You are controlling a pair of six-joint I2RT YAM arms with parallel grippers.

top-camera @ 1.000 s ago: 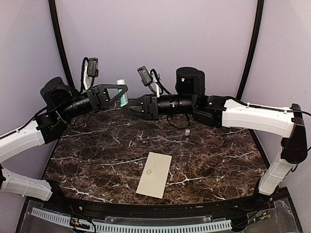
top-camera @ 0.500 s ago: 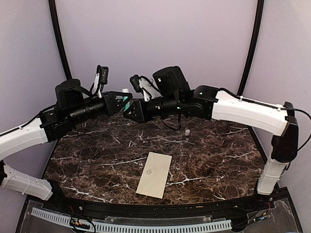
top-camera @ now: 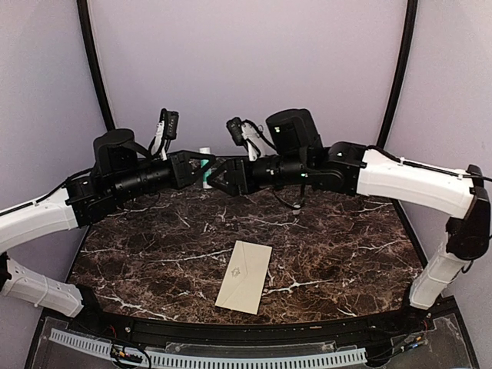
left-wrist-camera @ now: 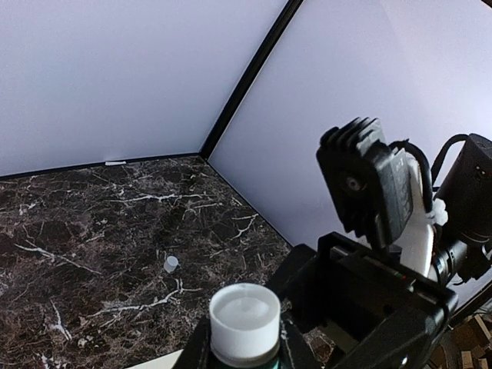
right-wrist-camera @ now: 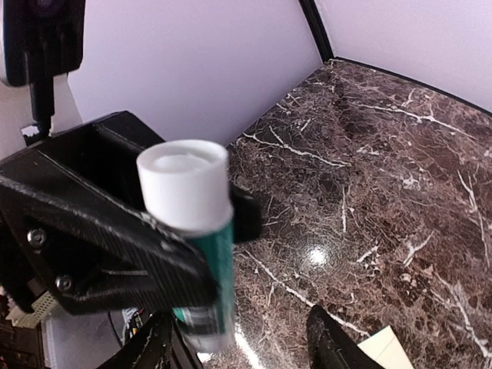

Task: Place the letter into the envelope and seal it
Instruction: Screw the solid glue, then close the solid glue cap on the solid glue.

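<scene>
The cream envelope [top-camera: 244, 277] lies flat near the table's front, its flap side up; one corner shows in the right wrist view [right-wrist-camera: 388, 350]. The letter is out of view. My left gripper [top-camera: 201, 165] hangs above the back of the table, shut on a green glue stick [top-camera: 204, 156] with a white end [left-wrist-camera: 244, 315]. My right gripper [top-camera: 217, 175] faces it closely and is open. The stick [right-wrist-camera: 201, 246] reaches down between the right gripper's fingers [right-wrist-camera: 242, 346], close to the left one.
A small white cap [left-wrist-camera: 171, 263] lies on the dark marble table [top-camera: 330, 246] behind the envelope. Both arms meet in mid-air over the back of the table. Grey walls close the back and sides.
Both grippers came together at the back centre. The right gripper's jaws have spread apart at the glue stick, which stays in the left gripper. The envelope has not moved.
</scene>
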